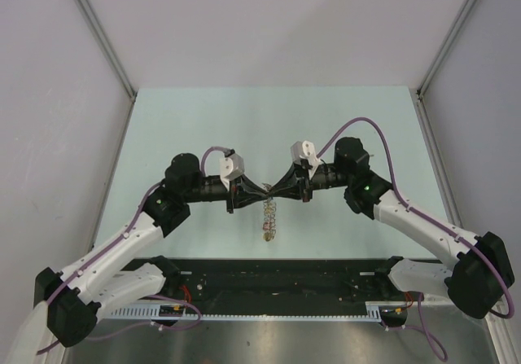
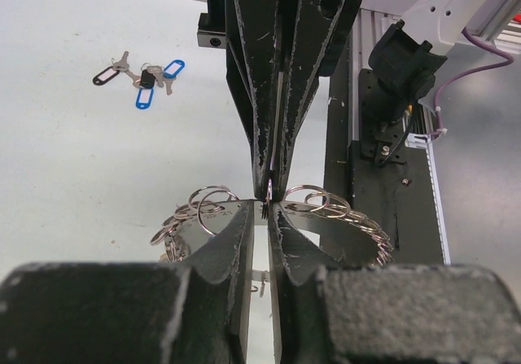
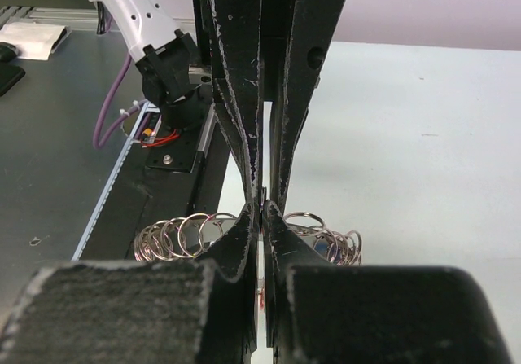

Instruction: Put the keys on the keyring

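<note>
Both grippers meet tip to tip above the middle of the table. My right gripper is shut on the thin silver wire of the keyring, and my left gripper, still slightly open, is closing. Many small silver rings fan out on both sides of the jaws, and part of the keyring hangs below them. A few loose keys with blue and black tags lie on the table, beyond and left in the left wrist view. They do not show in the top view.
A black rail with cables runs along the near table edge, also in the left wrist view and right wrist view. Grey walls with metal posts enclose the pale green table.
</note>
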